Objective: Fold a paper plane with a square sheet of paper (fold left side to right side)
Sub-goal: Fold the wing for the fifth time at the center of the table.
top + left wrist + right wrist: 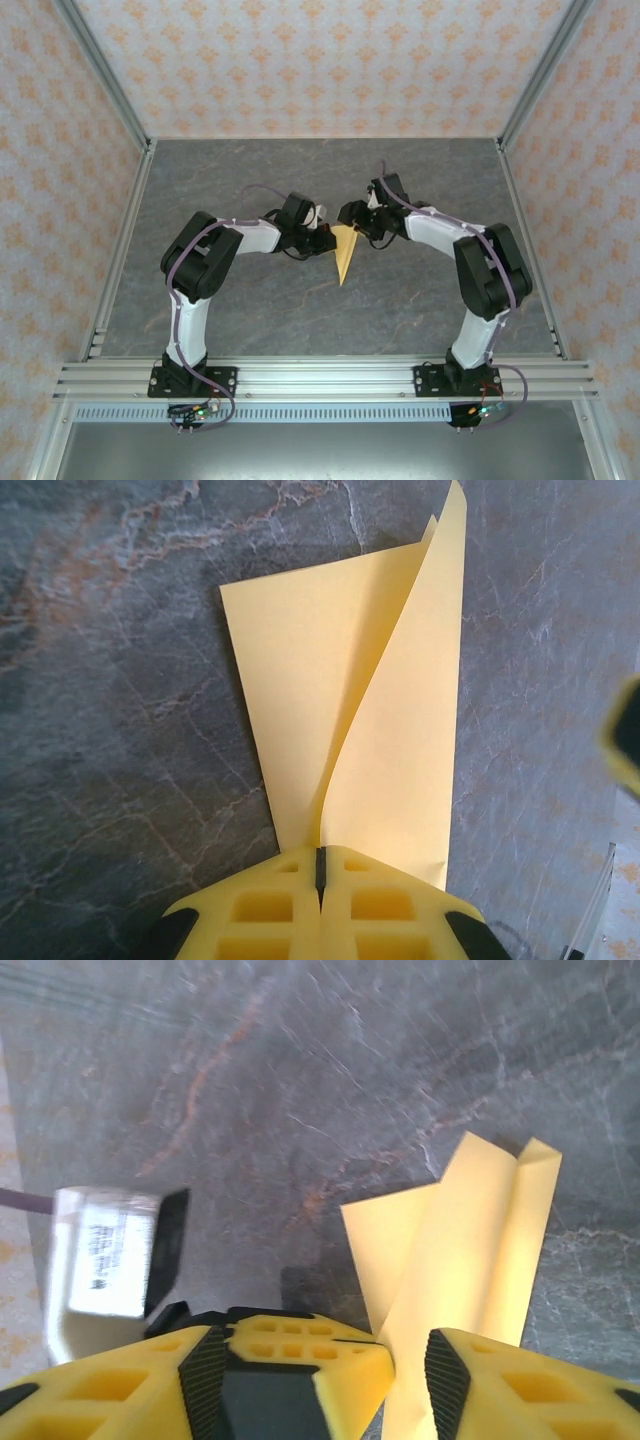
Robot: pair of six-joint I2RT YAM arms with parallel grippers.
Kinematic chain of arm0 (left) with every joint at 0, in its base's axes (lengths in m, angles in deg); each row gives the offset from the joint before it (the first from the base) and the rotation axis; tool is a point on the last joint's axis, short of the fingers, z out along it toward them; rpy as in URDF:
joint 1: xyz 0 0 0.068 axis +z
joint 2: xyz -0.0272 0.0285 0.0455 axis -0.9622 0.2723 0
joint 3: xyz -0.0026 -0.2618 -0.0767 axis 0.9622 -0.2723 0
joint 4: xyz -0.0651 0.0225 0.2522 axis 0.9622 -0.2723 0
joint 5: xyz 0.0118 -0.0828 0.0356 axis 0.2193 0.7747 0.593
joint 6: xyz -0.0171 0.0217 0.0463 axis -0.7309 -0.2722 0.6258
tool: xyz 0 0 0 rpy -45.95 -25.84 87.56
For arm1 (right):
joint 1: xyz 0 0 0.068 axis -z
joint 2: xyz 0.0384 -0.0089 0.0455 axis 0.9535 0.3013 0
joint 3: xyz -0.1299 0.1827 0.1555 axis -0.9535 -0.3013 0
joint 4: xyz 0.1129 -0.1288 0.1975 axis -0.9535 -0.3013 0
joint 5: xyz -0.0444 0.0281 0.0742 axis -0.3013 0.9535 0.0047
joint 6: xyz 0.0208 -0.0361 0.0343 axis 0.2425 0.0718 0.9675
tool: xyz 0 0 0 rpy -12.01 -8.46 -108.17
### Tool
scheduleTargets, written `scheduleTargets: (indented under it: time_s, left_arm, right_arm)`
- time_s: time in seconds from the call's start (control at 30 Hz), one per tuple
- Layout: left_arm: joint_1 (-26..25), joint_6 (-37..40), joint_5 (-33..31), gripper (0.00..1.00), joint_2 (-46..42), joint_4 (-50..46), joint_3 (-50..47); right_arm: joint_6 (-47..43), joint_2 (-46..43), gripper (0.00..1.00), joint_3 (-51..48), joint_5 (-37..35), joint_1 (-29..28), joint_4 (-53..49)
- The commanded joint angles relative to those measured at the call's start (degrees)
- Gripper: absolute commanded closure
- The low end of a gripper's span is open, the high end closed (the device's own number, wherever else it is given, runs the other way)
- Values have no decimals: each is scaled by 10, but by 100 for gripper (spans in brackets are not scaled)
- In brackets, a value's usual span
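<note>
Yellow-orange paper, thin and light: one half-made paper plane [345, 255], a pointed wedge lying mid-table on the grey tabletop [250, 300]. Two grippers sit at its wide end. It is limp, creases at a touch, would probably tear if tugged, and likely slides on the smooth top. Best hold is a loose flap edge.

Fully closed: left gripper [320, 865], with the raised flap running into its seam; looks pinched. Jaws roughly half apart: right gripper [410, 1352], above the paper with nothing in the gap.

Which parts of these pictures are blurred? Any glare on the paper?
Left wrist view: the folded paper is sharp, no glare; a yellow-black shape at the right edge is blurred. Right wrist view: a white labelled block at left is blurred. Top view: even light.
</note>
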Motion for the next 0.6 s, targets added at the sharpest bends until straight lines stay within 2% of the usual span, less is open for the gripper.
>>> scheduleTargets:
  time_s: [0.0, 0.13, 0.2, 0.3, 0.57]
  left_arm:
    - [3, 3, -18, 100, 24, -13, -15]
    - [3, 4, -19, 100, 22, -14, -14]
    - [3, 4, -19, 100, 22, -15, -14]
    - [2, 4, -19, 100, 22, -15, -14]
    - [2, 4, -20, 100, 22, -16, -14]
  right_arm:
    - [-3, -4, 52, -6, -5, -2, 0]
    - [14, 27, 77, 4, 27, -5, 18]
    - [18, 38, 84, 8, 26, -6, 19]
    - [16, 54, 87, 20, 26, -6, 7]
    - [3, 79, 88, 28, 22, -7, -16]
